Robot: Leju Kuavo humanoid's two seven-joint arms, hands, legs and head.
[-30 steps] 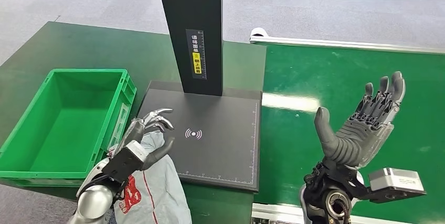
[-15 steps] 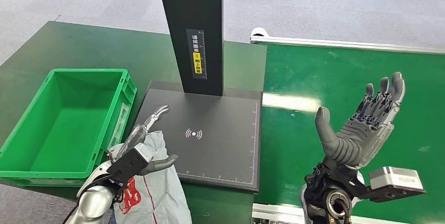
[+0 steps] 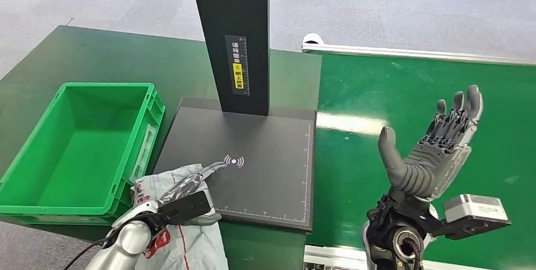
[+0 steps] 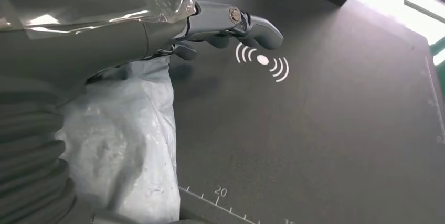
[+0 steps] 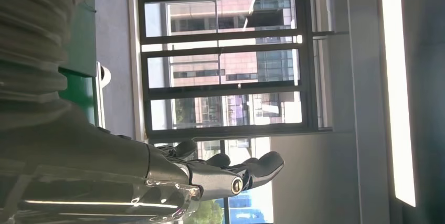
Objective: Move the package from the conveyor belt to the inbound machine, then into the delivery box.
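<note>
Item: package (image 3: 183, 235), a grey-white plastic mailer with red print, crumpled. Location: near left corner of the inbound machine's black scan plate (image 3: 265, 162), part on the plate and part hanging over its front-left edge toward the counter (image 3: 76, 55). Not yet over the wave mark (image 3: 233, 161) at the plate's centre.

Item: left hand (image 3: 186, 197). Lies low over the package, palm sideways, fingers (image 4: 246, 22) stretched forward close together, their tips reaching toward the wave mark. The left wrist view shows the package under and beside the palm, the fingertips past its edge above bare plate. The hand is open and does not grip the package.

Item: right hand (image 3: 436, 153). Raised over the green conveyor belt (image 3: 392, 93), palm facing away, fingers spread, holding nothing.

Item: delivery box (image 3: 82, 147), a green crate, stands on the counter just left of the plate, nothing visible inside.

Item: scanner column (image 3: 232, 36), black, upright at the plate's back edge.

Step in hand, by judgement: the middle stage, package at the inbound machine for reading; the conveyor pickup appears done, the box drop is not.

Next move calls for: a sure hold on the slack plastic, likely a shift toward the wave mark if a reading is still needed, then a lift leftward over the crate's near wall and release inside. The loose bag may sag or slip, so the fingers need to gather enough material.
</note>
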